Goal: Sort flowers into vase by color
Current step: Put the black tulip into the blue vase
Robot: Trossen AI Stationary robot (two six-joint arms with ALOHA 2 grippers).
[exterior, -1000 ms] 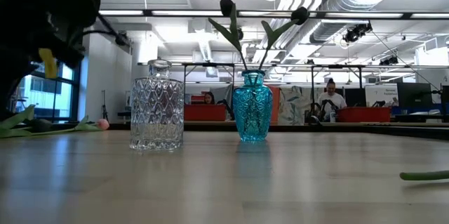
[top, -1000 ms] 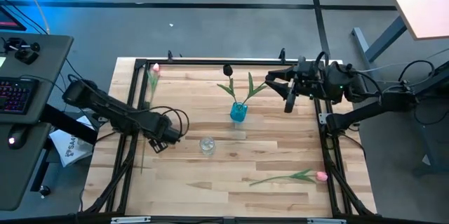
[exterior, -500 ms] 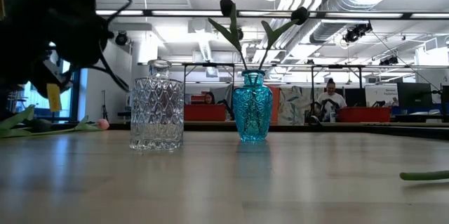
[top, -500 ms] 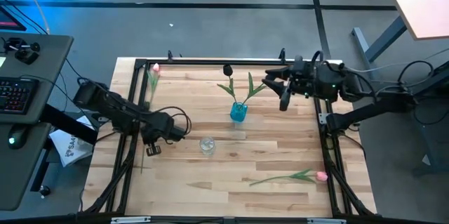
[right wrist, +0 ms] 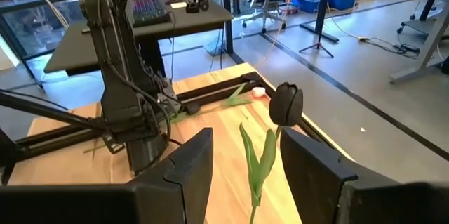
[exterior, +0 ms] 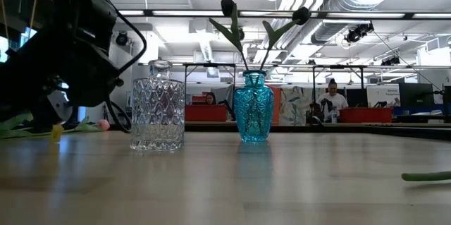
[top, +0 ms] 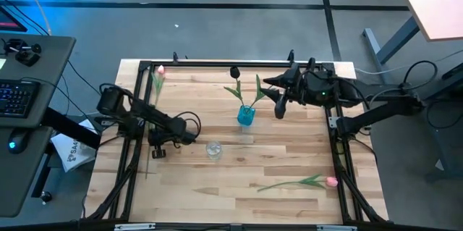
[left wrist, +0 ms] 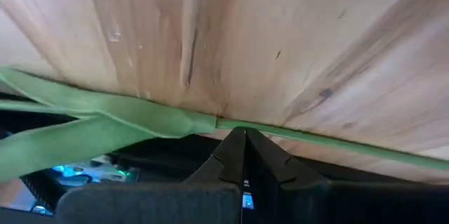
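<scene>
The table is pale wood with darker grain streaks, framed in black. A turquoise vase holds two near-black tulips with green stems and leaves. The glass vase is clear, cut in a diamond pattern. One pink tulip with a green stem lies near the right edge, another pink tulip at the far left corner. Both arms are black.

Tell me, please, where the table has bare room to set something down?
Bare wood lies between the clear vase and the pink tulip near the front edge. The table is also bare around the blue vase, under the right gripper.
</scene>
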